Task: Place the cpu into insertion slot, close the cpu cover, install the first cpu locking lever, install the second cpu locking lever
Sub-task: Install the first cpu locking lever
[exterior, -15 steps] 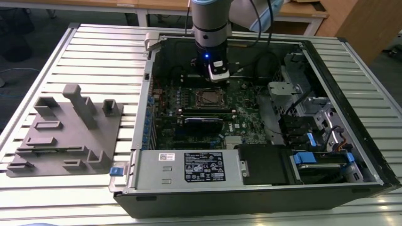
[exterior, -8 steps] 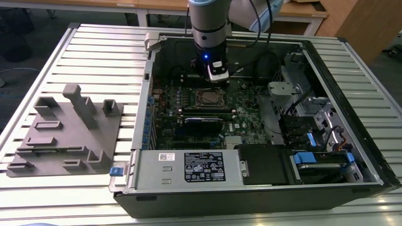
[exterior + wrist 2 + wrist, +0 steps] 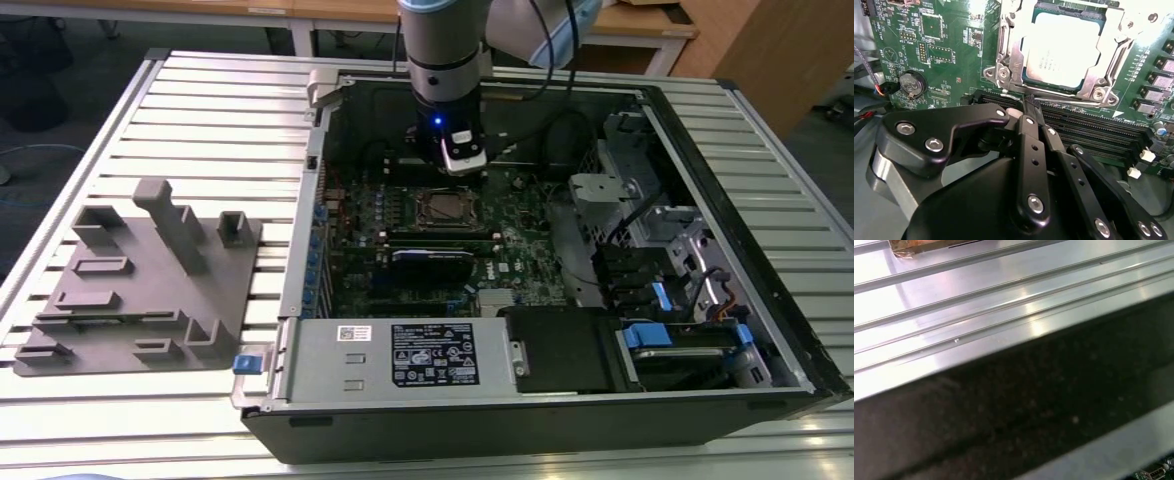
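The cpu (image 3: 1064, 47) lies flat in the insertion slot (image 3: 441, 208), its silvery top facing up. The cpu cover (image 3: 1008, 50), a silver metal frame, lies down around it with the chip showing through its window. A thin metal lever rod (image 3: 1074, 103) runs along the socket edge beside the memory slots. My gripper (image 3: 1030, 106) is shut with nothing between its black fingers (image 3: 1030, 131). Its tip sits at that socket edge, close to the rod. In the exterior view the gripper (image 3: 463, 168) hangs inside the open case, just behind the socket.
Long black memory slots (image 3: 1094, 131) lie right beside the gripper tip. A coin battery (image 3: 910, 84) sits on the green board. A blue card (image 3: 434, 255), power supply (image 3: 400, 355) and drive bays (image 3: 667, 270) crowd the case. A grey fixture (image 3: 147, 280) stands on the slatted table (image 3: 1004, 290).
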Robot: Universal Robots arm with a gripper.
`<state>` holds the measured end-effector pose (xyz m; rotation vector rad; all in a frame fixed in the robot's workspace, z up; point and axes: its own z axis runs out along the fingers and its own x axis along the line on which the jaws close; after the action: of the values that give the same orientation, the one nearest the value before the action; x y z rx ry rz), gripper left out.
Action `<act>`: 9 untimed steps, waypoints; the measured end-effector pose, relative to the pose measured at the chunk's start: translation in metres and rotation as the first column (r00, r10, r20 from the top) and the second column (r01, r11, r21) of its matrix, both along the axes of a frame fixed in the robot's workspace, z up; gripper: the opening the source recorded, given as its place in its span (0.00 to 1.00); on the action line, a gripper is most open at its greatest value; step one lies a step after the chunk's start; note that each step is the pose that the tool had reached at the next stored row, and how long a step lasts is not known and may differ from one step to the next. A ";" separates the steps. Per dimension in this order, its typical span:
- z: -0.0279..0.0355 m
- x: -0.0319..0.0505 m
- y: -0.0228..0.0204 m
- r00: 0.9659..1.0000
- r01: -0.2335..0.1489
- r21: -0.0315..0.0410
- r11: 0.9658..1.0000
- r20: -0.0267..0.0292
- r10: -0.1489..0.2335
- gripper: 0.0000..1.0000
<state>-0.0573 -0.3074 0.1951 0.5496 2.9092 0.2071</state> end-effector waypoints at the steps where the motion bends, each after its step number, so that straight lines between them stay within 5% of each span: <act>1: 0.0006 0.0000 0.0000 1.000 0.000 0.000 1.000 0.000 0.000 0.11; 6: 0.0041 -0.0001 0.0001 1.000 0.000 0.000 1.000 0.001 0.000 0.11; 7: 0.0042 -0.0010 0.0000 1.000 0.000 0.000 1.000 0.007 0.000 0.11; 9: 0.0037 -0.0039 0.0000 1.000 0.000 0.000 1.000 0.029 0.000 0.11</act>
<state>-0.0612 -0.3074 0.1988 0.5421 2.8812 0.2133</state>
